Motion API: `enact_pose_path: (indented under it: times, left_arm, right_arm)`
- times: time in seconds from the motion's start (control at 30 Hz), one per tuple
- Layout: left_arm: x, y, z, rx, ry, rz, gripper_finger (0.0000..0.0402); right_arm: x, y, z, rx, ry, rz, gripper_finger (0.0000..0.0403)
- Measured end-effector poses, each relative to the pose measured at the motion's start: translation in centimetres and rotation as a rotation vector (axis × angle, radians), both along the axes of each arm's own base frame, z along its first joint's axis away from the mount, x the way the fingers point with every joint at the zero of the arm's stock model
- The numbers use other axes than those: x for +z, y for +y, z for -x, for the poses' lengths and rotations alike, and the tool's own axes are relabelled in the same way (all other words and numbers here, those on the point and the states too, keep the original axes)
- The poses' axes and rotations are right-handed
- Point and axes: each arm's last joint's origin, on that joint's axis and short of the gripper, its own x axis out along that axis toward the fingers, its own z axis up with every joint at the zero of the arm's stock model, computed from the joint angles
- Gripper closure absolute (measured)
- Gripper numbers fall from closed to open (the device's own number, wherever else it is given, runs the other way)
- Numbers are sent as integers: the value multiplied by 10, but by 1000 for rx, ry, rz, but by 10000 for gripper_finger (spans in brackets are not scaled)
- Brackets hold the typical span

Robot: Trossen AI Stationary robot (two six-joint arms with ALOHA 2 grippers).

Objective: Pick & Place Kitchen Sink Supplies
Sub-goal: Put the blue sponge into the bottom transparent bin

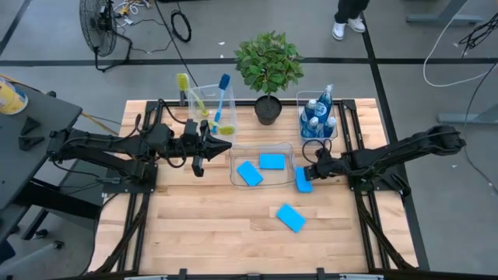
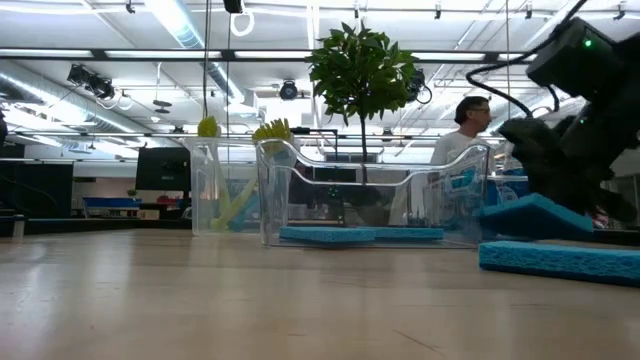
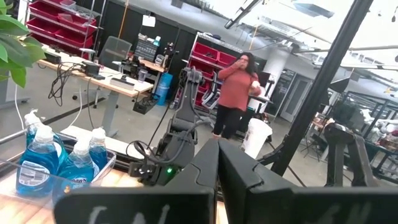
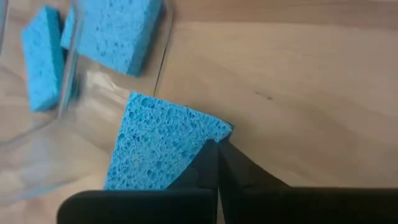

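Observation:
A blue sponge (image 1: 303, 180) (image 4: 161, 143) sits just right of the clear bin (image 1: 232, 167), tilted with one side raised (image 2: 540, 213). My right gripper (image 1: 313, 173) (image 4: 217, 149) is shut at its right corner. Two more sponges (image 1: 249, 173) (image 1: 272, 161) lie flat on the bin's floor. Another sponge (image 1: 290, 217) lies flat on the table nearer the front. My left gripper (image 1: 224, 145) (image 3: 217, 158) is shut and holds nothing, raised above the table left of the bin. My right gripper meets the sponge at its edge beside the right corner (image 4: 214, 134), slanting down from the table's right side. The dark fingers cover the place of contact, so how much sponge lies between them does not show. The sponge is tilted, its gripper side raised.
A tall clear bin (image 1: 204, 99) at the back left holds a yellow-green brush (image 1: 184, 82) and a blue brush (image 1: 223, 85). Blue-liquid bottles (image 1: 319, 117) stand in a bin at the back right. A potted plant (image 1: 268, 66) stands between them. A person (image 3: 236, 87) stands beyond the table.

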Motion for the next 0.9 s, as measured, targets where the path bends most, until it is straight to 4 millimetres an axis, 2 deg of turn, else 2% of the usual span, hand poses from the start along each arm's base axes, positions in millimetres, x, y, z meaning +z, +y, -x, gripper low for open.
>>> enact_pose_path:
  times: [0.27, 0.53, 0.63, 0.9]
  left_arm:
    - [0, 0, 0, 1, 0, -1, 388]
    - [0, 0, 0, 1, 0, -2, 388]
    - [0, 0, 0, 1, 0, -3, 388]
    - [0, 0, 0, 0, 1, -3, 388]
  right_arm:
    - [22, 0, 9, 118, 125, 50, 403]
    - [46, -1, 15, 151, 141, 101, 403]
    - [61, -2, 14, 185, 151, 144, 403]
    - [116, -1, -6, 279, 19, 262, 403]
